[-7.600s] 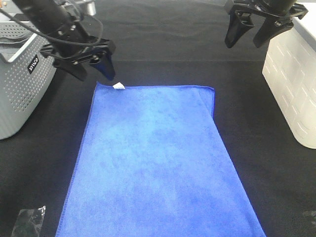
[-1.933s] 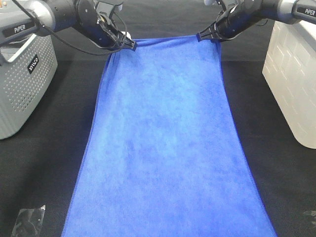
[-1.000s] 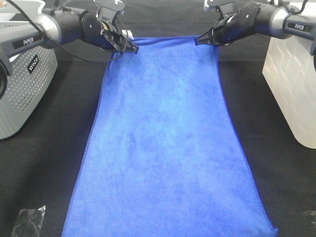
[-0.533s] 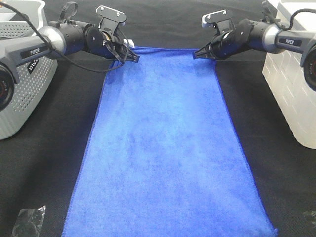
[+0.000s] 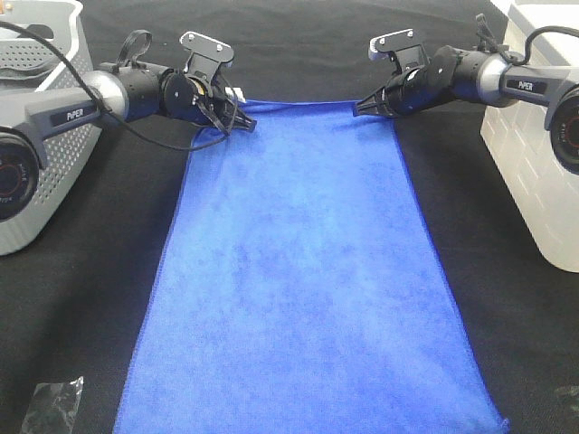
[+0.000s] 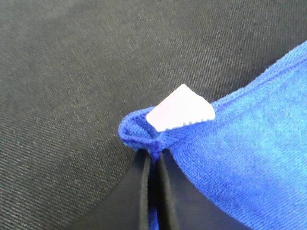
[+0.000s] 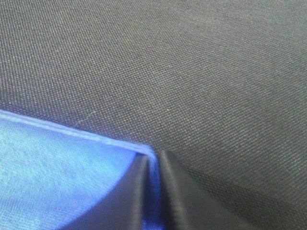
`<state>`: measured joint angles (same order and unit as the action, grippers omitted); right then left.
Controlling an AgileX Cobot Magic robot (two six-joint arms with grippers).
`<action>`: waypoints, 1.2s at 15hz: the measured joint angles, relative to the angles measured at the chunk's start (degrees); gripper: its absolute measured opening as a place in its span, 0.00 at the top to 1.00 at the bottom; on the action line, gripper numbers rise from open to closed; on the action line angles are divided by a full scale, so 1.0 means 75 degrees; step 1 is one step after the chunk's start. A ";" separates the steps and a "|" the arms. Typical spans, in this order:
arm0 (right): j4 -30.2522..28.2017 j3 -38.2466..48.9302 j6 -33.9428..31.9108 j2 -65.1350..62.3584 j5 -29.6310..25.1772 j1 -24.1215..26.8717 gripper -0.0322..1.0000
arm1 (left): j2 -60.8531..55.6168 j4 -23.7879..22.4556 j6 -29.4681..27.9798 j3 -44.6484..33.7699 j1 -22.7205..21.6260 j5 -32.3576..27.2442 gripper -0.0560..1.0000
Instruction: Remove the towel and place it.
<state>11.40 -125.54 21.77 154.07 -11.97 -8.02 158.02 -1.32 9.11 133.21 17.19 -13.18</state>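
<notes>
The towel [image 5: 303, 280] lies spread flat on the black table [image 5: 81, 298], running from the upper centre of the frame down to the bottom edge, where it is widest. Its surface is mostly smooth, with some folds visible along the top edge near the grippers.

Left hand [image 5: 242, 122]: positioned low at the towel's upper left corner. The wrist view shows the two dark fingers [image 6: 139, 191] pressed together on the stitched corner of the towel [image 6: 240, 153], with only a thin strip of blue cloth between them. The white tag [image 6: 181, 109] stands up just beyond the fingertips. State: closed, gripping the towel.

Right hand [image 5: 362, 106]: positioned low at the towel's upper right corner. The wrist view shows its fingers [image 7: 180, 191] near together with the towel's edge [image 7: 72, 177] between them; a narrow blue gap is visible. State: gripping the towel corner, seemingly lightly.

A grey perforated basket [image 5: 41, 163] stands at the left edge of the frame. A white container [image 5: 534, 163] stands at the right edge. A small clear wrapper [image 5: 50, 405] lies at the lower left, apart from the towel.
</notes>
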 joint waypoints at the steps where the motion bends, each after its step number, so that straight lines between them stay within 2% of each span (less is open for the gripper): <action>1: 0.0023 0.0000 0.0000 0.0000 0.0000 0.0015 0.75 | 0.0000 -0.0008 0.0000 0.0000 0.0000 0.0084 0.84; 2: 0.0160 0.0000 0.0000 0.0000 0.0000 0.0023 0.62 | 0.0000 -0.0031 0.0000 0.0000 -0.0008 0.0298 0.68; 4: 0.0359 0.0000 -0.0084 0.0000 -0.0015 0.0038 0.45 | 0.0000 -0.0031 -0.0031 0.0000 -0.0069 0.0428 0.43; 6: 0.0405 0.0000 -0.0229 0.0000 -0.0229 0.0038 0.40 | -0.0008 -0.0038 -0.0260 0.0000 -0.0153 0.0458 0.32; 9: 0.0397 0.0000 -0.0237 -0.0229 -0.0901 0.0038 0.39 | -0.0267 -0.0053 -0.0481 0.0000 -0.0244 -0.0244 0.30; 11: 0.0183 -0.0008 -0.0237 -0.0619 -0.1497 0.0038 0.39 | -0.0634 -0.0053 -0.0542 0.0000 -0.0244 -0.1467 0.30; 12: 0.0015 -0.0008 -0.0237 -0.0947 -0.2108 0.0038 0.39 | -0.0917 -0.0046 -0.0542 0.0023 -0.0244 -0.2414 0.30; 13: 0.0015 -0.0008 -0.0237 -0.0947 -0.2108 0.0038 0.39 | -0.0917 -0.0046 -0.0542 0.0023 -0.0244 -0.2414 0.30; 16: -0.0084 -0.0008 -0.0237 -0.1681 -0.3713 0.0038 0.39 | -0.1597 0.0069 -0.0558 0.0092 -0.0244 -0.4568 0.30; 18: -0.0115 -0.0008 -0.0244 -0.2185 -0.5073 0.0038 0.39 | -0.2063 0.0176 -0.0550 0.0107 -0.0244 -0.5714 0.30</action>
<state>10.54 -125.59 19.94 137.68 -50.02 -7.73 142.55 0.00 4.98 134.01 15.36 -56.04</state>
